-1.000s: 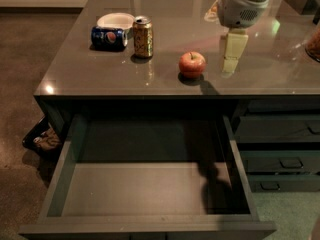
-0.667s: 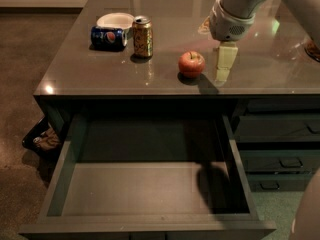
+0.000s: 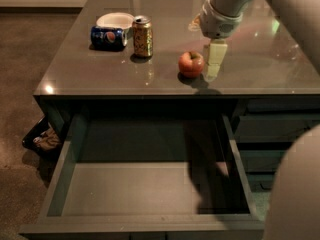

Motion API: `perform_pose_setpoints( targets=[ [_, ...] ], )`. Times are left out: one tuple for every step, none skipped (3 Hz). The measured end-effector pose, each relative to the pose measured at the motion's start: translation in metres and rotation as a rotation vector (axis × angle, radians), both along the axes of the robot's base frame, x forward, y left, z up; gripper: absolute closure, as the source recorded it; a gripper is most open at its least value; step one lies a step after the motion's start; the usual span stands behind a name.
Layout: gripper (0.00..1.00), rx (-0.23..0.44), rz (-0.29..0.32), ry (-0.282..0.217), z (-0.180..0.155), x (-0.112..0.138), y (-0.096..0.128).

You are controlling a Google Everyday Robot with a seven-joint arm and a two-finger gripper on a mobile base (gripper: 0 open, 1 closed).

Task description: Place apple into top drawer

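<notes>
The red apple (image 3: 191, 64) with yellowish patches sits on the grey desk top (image 3: 250, 79), near its front edge and right of centre. My gripper (image 3: 215, 59) hangs from the arm that comes in from the upper right. It is low over the desk, right beside the apple on its right side. It holds nothing that I can see. The top drawer (image 3: 65, 174) is pulled wide open below the desk's front edge. Its flat grey bottom is bare, with the arm's shadow on its right part.
A gold drink can (image 3: 142, 36) stands upright left of the apple. A blue can (image 3: 106, 36) lies on its side in front of a white bowl (image 3: 115, 20). Narrower shut drawers (image 3: 280, 129) are at the right. A dark bin (image 3: 42, 139) sits on the floor at the left.
The arm has swung left and down. My gripper has come from a little right of the apple to right next to it. The apple, cans and drawer have not moved.
</notes>
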State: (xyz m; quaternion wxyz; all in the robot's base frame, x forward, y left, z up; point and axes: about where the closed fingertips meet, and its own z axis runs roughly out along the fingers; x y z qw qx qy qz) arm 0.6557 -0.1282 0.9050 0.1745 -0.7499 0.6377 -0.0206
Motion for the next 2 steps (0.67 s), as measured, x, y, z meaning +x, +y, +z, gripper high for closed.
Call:
perform_pose_setpoints(
  targets=[
    [0.0, 0.021, 0.069, 0.004, -0.012, 0.0252, 0.0214],
    [0.0, 0.021, 0.069, 0.004, -0.012, 0.0252, 0.0214]
  ],
)
